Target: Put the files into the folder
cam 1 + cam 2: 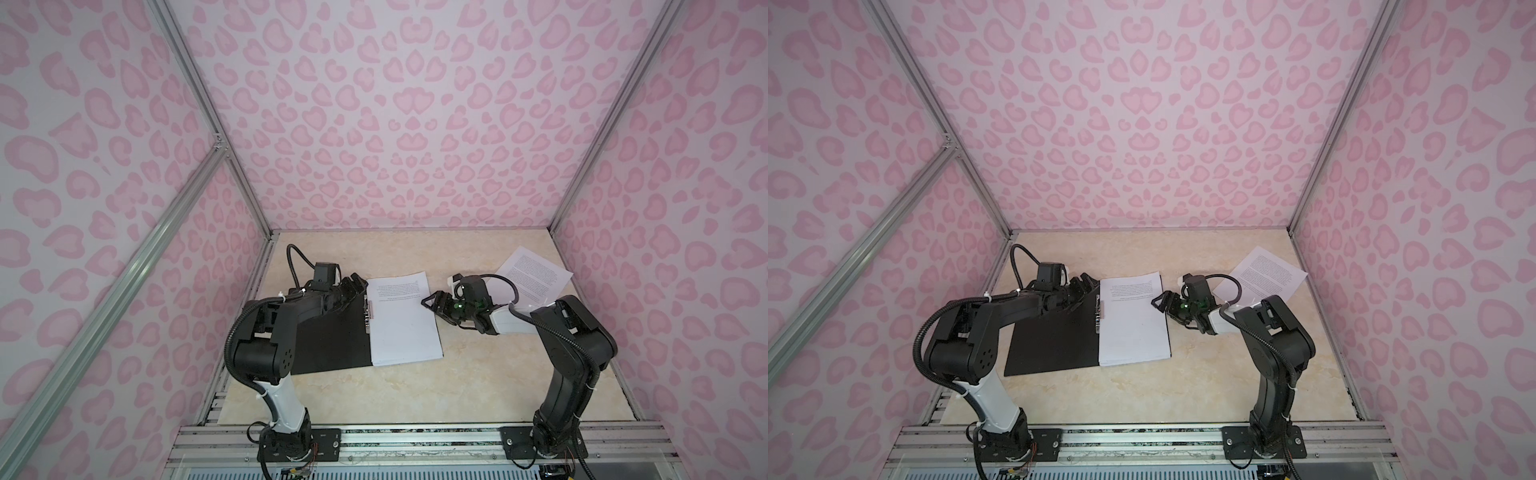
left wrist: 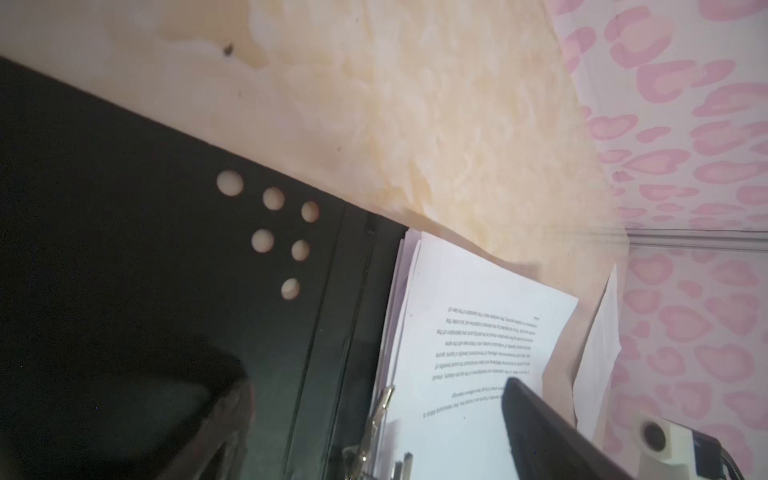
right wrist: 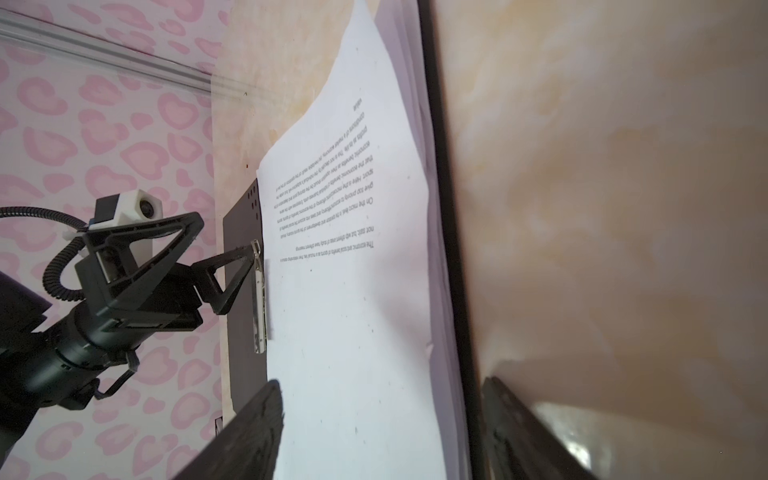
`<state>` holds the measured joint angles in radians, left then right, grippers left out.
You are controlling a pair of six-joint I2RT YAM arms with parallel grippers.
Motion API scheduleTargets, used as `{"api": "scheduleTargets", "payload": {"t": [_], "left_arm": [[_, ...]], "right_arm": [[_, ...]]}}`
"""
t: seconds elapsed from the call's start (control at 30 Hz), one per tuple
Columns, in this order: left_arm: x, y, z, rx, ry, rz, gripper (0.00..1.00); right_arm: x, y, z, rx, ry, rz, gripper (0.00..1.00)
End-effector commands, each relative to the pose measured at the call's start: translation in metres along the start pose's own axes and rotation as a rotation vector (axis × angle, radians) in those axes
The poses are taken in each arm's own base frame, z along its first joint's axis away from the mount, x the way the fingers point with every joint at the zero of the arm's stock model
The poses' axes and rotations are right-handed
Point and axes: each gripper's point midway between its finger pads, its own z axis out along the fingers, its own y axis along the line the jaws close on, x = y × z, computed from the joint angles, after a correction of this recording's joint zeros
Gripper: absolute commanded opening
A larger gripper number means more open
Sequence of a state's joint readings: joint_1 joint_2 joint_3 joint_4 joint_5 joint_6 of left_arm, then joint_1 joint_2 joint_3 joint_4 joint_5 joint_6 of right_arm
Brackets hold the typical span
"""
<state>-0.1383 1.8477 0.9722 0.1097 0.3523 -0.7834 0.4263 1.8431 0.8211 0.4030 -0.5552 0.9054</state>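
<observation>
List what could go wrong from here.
The top sheets of the white printed paper stack lie fanned, not squared; the open right gripper straddling their edge could crumple or slide them off the black-lined folder. One loose printed sheet lying apart at the far right may be left out.

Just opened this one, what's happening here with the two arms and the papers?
The folder lies open on the table, with a stack of files on its right half. The left gripper is open by the far end of the metal spine clip; the right gripper is open at the stack's right edge. Neither seems to be gripping anything. A printed sheet lies loose at the far right, not yet in the folder.
</observation>
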Motion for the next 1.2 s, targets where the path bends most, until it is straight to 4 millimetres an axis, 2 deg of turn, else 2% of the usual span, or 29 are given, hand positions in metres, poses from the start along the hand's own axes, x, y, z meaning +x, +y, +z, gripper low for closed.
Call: {"api": "scheduleTargets", "payload": {"t": [0.0,0.13,0.27,0.33,0.43,0.53,0.63,0.77,0.9,1.03,1.17], "left_arm": [[0.024,0.035,0.009,-0.133,0.104,-0.045,0.94],[0.017,0.016,-0.004,-0.078,0.079,-0.036,0.92],[0.004,-0.029,-0.046,0.029,0.011,0.022,0.92],[0.003,-0.058,-0.073,0.090,-0.024,0.088,0.92],[0.020,-0.097,-0.103,0.156,-0.025,0.224,0.92],[0.048,-0.123,-0.118,0.213,0.020,0.333,0.92],[0.074,-0.133,-0.129,0.244,0.055,0.400,0.92],[0.094,-0.129,-0.132,0.243,0.089,0.430,0.92],[0.097,-0.126,-0.132,0.239,0.091,0.437,0.92],[0.097,-0.133,-0.129,0.250,0.097,0.448,0.92],[0.099,-0.144,-0.124,0.259,0.113,0.468,0.92]], "right_arm": [[-0.015,-0.015,-0.006,0.060,-0.054,0.032,0.78],[-0.041,-0.036,-0.028,0.133,-0.102,0.033,0.78],[-0.078,-0.057,-0.069,0.341,-0.165,-0.073,0.79],[-0.100,-0.080,-0.095,0.478,-0.212,-0.088,0.79],[-0.133,-0.112,-0.123,0.610,-0.280,-0.068,0.80],[-0.152,-0.137,-0.126,0.665,-0.264,-0.023,0.79],[-0.162,-0.145,-0.121,0.656,-0.267,-0.024,0.79],[-0.156,-0.144,-0.107,0.602,-0.212,-0.017,0.78],[-0.132,-0.140,-0.095,0.535,-0.152,0.013,0.77],[-0.089,-0.131,-0.089,0.448,-0.081,0.050,0.76],[-0.032,-0.118,-0.104,0.393,-0.051,0.084,0.76]]}}
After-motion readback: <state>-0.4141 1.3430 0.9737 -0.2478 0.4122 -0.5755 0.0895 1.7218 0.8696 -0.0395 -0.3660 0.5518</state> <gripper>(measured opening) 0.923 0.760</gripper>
